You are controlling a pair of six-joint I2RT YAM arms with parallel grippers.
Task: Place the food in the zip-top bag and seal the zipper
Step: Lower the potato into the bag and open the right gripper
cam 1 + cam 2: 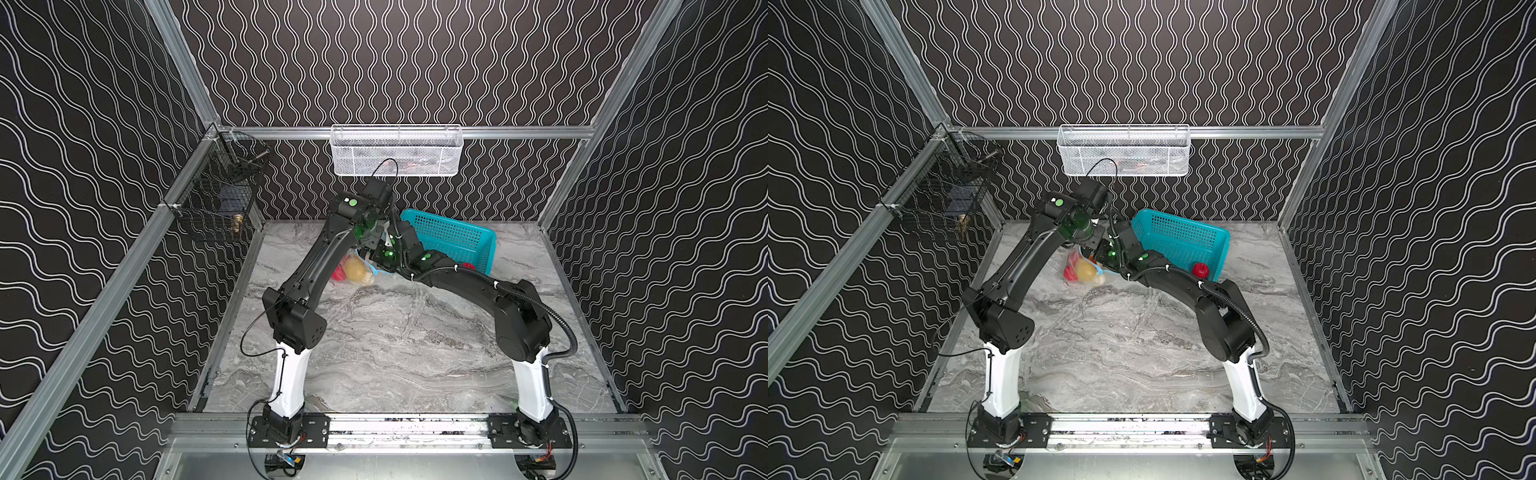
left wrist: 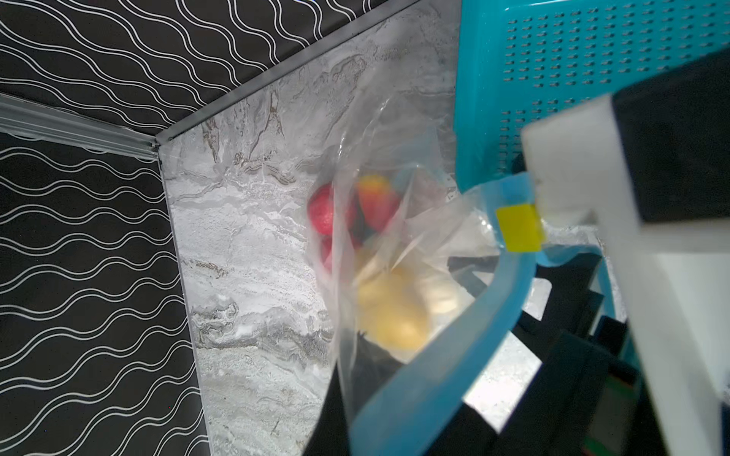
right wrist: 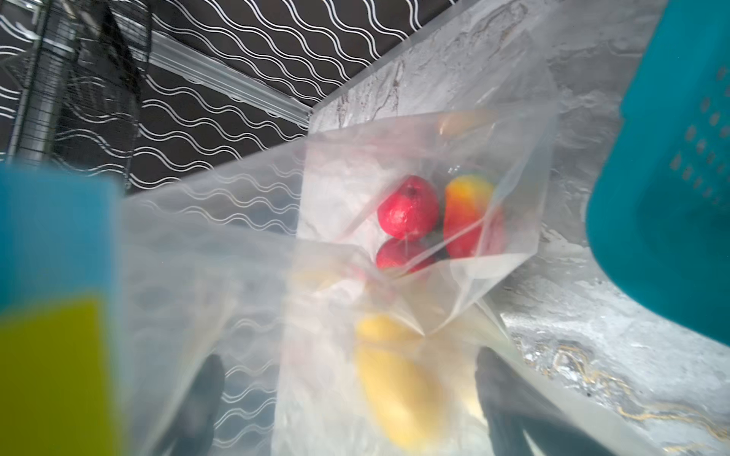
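from the near rail both arms reach over the marble table (image 1: 395, 353) and meet above the zip-top bag (image 1: 365, 279), far back and just left of the middle. in both top views only a yellow potato (image 1: 356, 269) and a red round one (image 1: 1070, 272) show through it. the right wrist view adds a second red one (image 3: 403, 256) and an orange-red piece (image 3: 468, 213). the left gripper (image 2: 553, 213) is clenched on the zipper (image 2: 454, 367) beside its yellow slider (image 2: 519, 228). the right gripper (image 3: 351, 395) is released, its dark fingers (image 3: 201, 395) spread behind the film. farther right stands the teal basket (image 1: 453, 237), with another red fruit (image 1: 468, 266) at its near end.
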